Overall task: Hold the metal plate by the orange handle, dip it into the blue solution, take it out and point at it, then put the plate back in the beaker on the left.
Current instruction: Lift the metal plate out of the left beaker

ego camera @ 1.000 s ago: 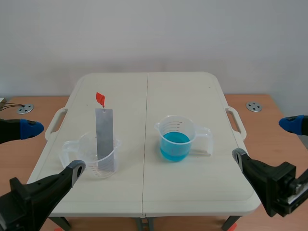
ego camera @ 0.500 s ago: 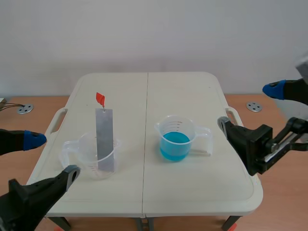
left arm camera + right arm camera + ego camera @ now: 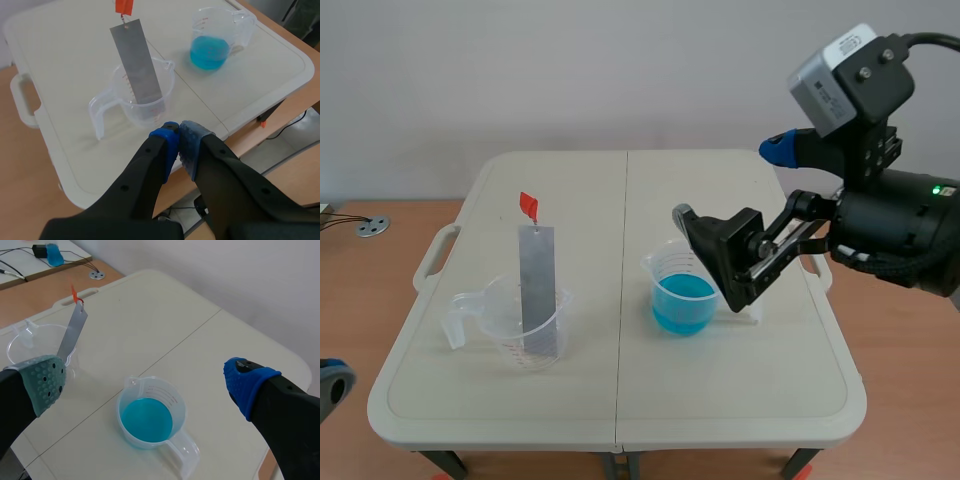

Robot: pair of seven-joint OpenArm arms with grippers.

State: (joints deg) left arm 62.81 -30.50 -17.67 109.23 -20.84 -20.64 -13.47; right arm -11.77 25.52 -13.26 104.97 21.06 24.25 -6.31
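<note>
Metal plate [image 3: 537, 288] leans in the clear beaker [image 3: 525, 332] on the counter's [image 3: 620, 190] left side, orange handle [image 3: 528, 206] on top, ungripped. Right gripper [image 3: 731, 182] hangs above the blue solution beaker [image 3: 682, 300], fingers wide apart, empty. Left gripper [image 3: 178, 144] sits by the counter's near edge, fingers pressed together on nothing.

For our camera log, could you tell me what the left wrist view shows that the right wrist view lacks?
Only the left wrist view: the left gripper, shut on nothing. Only the right wrist view: the right gripper, open, and a blue device. Both: the metal plate with its orange handle, in the clear beaker, and the beaker of blue solution.
</note>
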